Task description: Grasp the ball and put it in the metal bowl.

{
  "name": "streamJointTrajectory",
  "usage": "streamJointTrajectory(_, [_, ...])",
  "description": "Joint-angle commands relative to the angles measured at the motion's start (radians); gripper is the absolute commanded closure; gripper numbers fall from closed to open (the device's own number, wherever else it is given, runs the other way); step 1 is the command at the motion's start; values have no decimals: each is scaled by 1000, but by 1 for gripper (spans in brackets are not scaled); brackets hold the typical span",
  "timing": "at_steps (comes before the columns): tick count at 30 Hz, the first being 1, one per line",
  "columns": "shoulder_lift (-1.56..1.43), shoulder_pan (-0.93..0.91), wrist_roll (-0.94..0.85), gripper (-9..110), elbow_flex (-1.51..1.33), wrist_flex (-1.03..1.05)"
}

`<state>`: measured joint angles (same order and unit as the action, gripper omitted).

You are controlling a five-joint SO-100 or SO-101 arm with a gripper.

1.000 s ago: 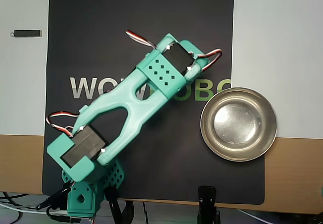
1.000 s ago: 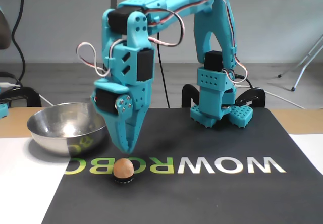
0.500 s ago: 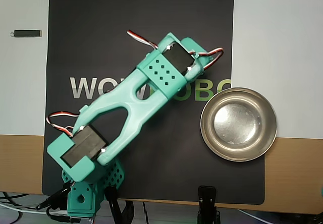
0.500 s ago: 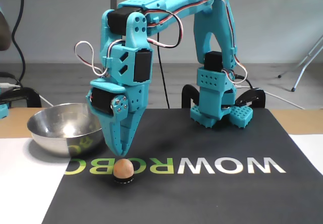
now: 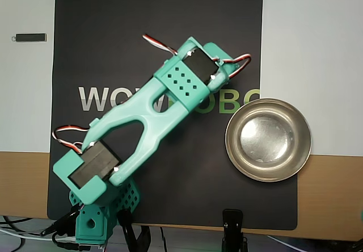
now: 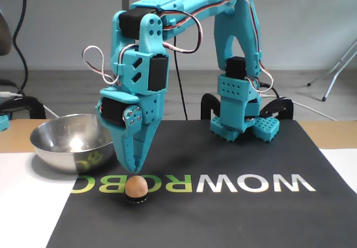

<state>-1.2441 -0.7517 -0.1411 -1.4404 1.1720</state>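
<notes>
1. Nothing much has moved over the last half second; across the full second, the gripper [image 6: 133, 168] has only shifted slightly toward the bowl side, and its tip still sits just above the ball [image 6: 136, 187].
2. Seen from the fixed view, the jaws taper to one point and look pressed together, with no gap to admit the ball. From overhead the arm hides the tip, so that view adds nothing.
3. The ball rests on a small dark ring on the black mat [image 6: 234, 214], on the logo lettering, toward the mat's edge nearest the metal bowl [image 6: 71, 141]. Overhead, the arm covers it completely.
4. The bowl sits across that mat edge and holds nothing, apart from both ball and arm.
5. Handling, as a guess: the ball looks smooth, hard and light, so it should roll or squirt out under a skewed pinch.
6. Best hold is probably across its widest part, above the ring, one finger on each side.
7. That calls for the jaws to spread first, then lower evenly around it.
</notes>
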Motion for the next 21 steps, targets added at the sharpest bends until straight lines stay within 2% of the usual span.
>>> streamJointTrajectory(1, [-49,-3,3,100,6,-2])
streamJointTrajectory(3, [-49,-3,3,97,6,-2])
streamJointTrajectory(9, [-49,-5,3,75,5,-2])
streamJointTrajectory(21, [-58,-6,2,74,-43,-6])
